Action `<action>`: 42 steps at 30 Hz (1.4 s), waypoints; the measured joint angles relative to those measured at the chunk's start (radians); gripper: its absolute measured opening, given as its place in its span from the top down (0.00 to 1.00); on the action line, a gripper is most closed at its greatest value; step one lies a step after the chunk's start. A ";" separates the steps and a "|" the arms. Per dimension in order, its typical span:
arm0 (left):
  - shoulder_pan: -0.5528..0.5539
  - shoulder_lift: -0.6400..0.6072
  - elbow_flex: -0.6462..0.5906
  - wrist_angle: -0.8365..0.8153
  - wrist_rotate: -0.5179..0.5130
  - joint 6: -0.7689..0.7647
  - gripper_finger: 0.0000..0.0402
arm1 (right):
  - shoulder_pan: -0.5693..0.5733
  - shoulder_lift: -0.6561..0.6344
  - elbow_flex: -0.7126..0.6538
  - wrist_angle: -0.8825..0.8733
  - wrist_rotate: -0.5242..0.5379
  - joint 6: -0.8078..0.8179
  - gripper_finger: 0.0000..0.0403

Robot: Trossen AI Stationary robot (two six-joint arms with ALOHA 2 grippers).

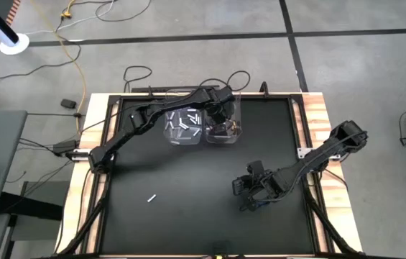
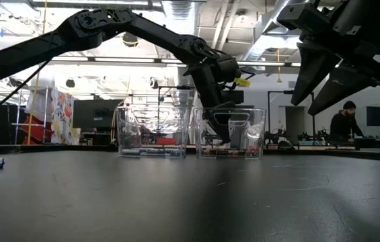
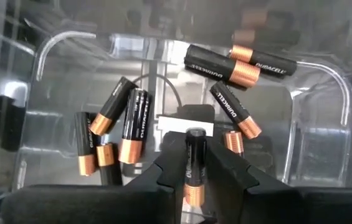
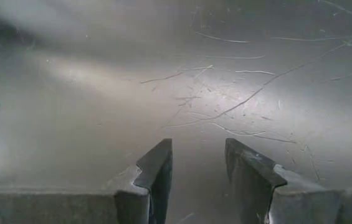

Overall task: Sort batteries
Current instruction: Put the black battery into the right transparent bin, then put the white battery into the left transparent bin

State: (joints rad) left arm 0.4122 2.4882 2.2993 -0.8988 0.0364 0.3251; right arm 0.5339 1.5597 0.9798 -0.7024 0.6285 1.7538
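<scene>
left gripper (image 3: 194, 171) clenched on copper-black battery (image 3: 194, 155) inside right bin (image 1: 223, 129); early slip risked. right gripper (image 4: 197, 165) released, idle.

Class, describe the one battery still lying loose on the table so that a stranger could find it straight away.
Start at the black table seen from above, with two clear bins side by side near its far edge. The loose battery lies alone on the bare mat on the left arm's side, nearer the front edge. It is pale white, unlike the copper-and-black batteries.
</scene>
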 joint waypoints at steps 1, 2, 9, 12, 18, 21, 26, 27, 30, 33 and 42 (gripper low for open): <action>0.000 0.000 0.000 -0.001 0.000 -0.008 0.85 | 0.000 0.000 0.000 0.000 0.000 0.000 0.59; 0.000 0.000 0.000 -0.002 -0.001 -0.013 0.84 | 0.000 0.000 0.000 -0.001 0.000 -0.001 0.59; -0.001 0.000 0.000 -0.002 -0.020 0.001 0.75 | 0.000 0.000 0.000 -0.003 0.000 -0.007 0.59; -0.006 0.000 0.018 -0.023 -0.056 -0.014 0.74 | 0.000 0.000 0.000 -0.002 0.000 -0.008 0.59; -0.015 -0.025 0.051 -0.090 -0.068 -0.047 0.74 | 0.000 0.000 0.000 -0.001 0.000 -0.038 0.59; -0.018 -0.066 0.051 -0.111 -0.068 -0.120 0.74 | 0.000 0.000 0.000 0.000 0.000 -0.071 0.59; -0.023 -0.151 0.051 -0.176 -0.068 -0.245 0.74 | 0.013 0.000 0.000 0.002 0.000 -0.143 0.59; -0.026 -0.167 0.051 -0.192 -0.068 -0.267 0.74 | 0.020 0.000 0.000 0.005 0.000 -0.157 0.59; -0.047 -0.217 0.051 -0.233 -0.068 -0.332 0.74 | 0.047 0.000 0.000 0.008 -0.001 -0.166 0.59; -0.084 -0.259 0.050 -0.276 -0.075 -0.388 0.74 | 0.082 0.000 0.000 0.007 -0.002 -0.166 0.59; -0.293 -0.438 -0.208 -0.193 -0.201 -0.514 0.74 | 0.167 0.000 0.000 0.004 -0.003 -0.167 0.59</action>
State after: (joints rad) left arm 0.1194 2.0500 2.0910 -1.0916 -0.1643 -0.1889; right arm 0.7014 1.5597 0.9798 -0.6987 0.6250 1.5871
